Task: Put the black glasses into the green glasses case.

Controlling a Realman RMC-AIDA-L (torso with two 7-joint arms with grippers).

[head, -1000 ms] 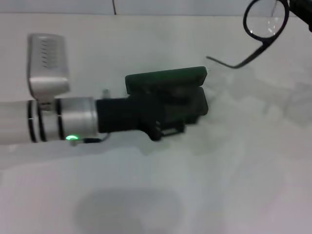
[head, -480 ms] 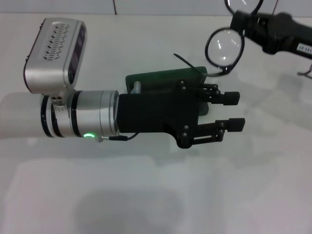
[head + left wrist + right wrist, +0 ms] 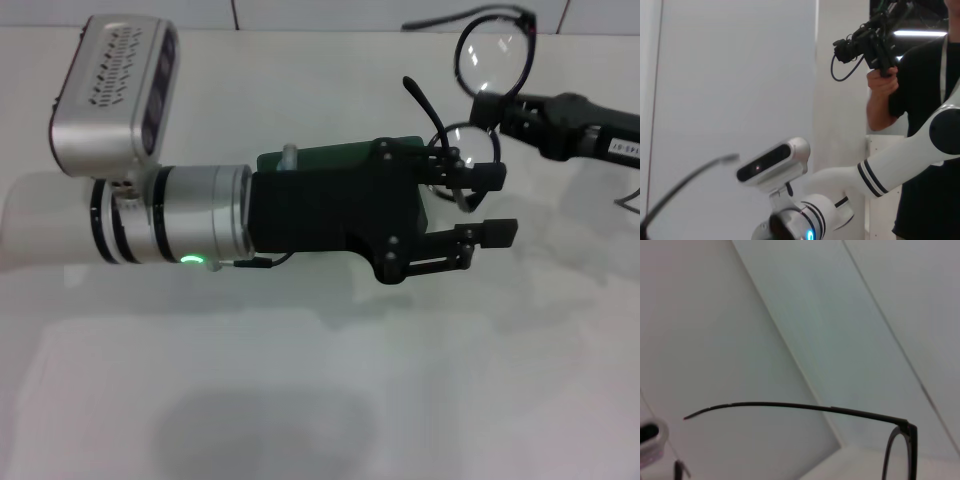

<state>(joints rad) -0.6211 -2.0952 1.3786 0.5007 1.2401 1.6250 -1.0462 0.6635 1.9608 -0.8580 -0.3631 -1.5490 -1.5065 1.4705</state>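
Observation:
The black glasses (image 3: 494, 58) hang in the air at the upper right, one lens above the other, with my right gripper (image 3: 487, 106) shut on the frame between the lenses. Their lower lens sits just over the upper finger of my left gripper (image 3: 496, 204), which is open with nothing between its fingers. The green glasses case (image 3: 335, 159) lies on the table under the left gripper's black body, mostly covered; I cannot tell whether its lid is up. One temple arm (image 3: 790, 407) crosses the right wrist view, and a blurred temple arm (image 3: 687, 179) shows in the left wrist view.
The white table (image 3: 300, 400) spreads around both arms. The left wrist camera housing (image 3: 110, 95) sticks up at the left. In the left wrist view, a person (image 3: 920, 100) holds a camera behind the robot's white arm (image 3: 895, 160).
The right gripper has brought the glasses down and left, to just above the left gripper's fingers. The left gripper's fingers have come into sight, spread open, and the arm has shifted slightly right.

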